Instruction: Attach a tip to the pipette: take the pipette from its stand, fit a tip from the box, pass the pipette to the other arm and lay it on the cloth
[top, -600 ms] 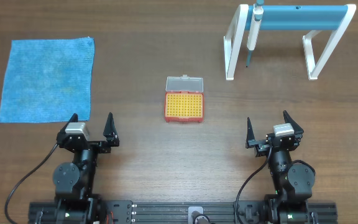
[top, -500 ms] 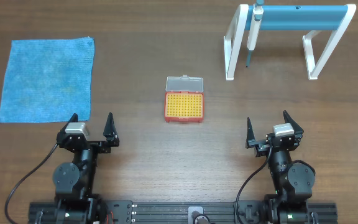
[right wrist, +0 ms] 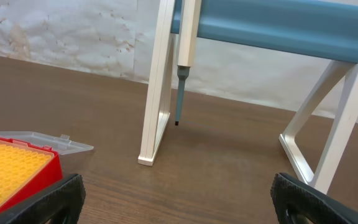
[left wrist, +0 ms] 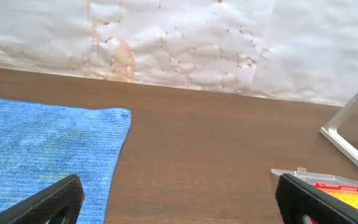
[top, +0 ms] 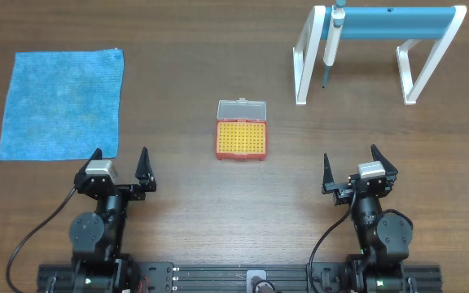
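Right, starting nearest me: both arms sit folded close to their bases at the near edge of the table (top: 177, 212). The left gripper (top: 120, 153) has its jaws spread wide with nothing between them, and the right gripper (top: 349, 153) is spread just as wide and holds nothing either. Each hovers low over bare wood, well apart from the other.

Next out is the tip box (top: 241, 140), roughly midway between the arms. I read it at about 2 o'clock from the left gripper and 10 o'clock from the right. Its red base is packed with yellow tips, and its clear lid (top: 242, 108) is folded open on the far side.

At about 11 o'clock from the left gripper the blue cloth (top: 62, 104) lies flat, its near corner close to that gripper.

Farthest out, at about 12 to 1 o'clock from the right gripper, stands the white-legged stand (top: 409, 77) with its blue crossbar. The pipette (top: 330, 45) hangs upright from the bar's left end, just beside the left leg, narrow end pointing down at the table.

Behind it all, a pale creased wall (left wrist: 229, 37) with brown stains.
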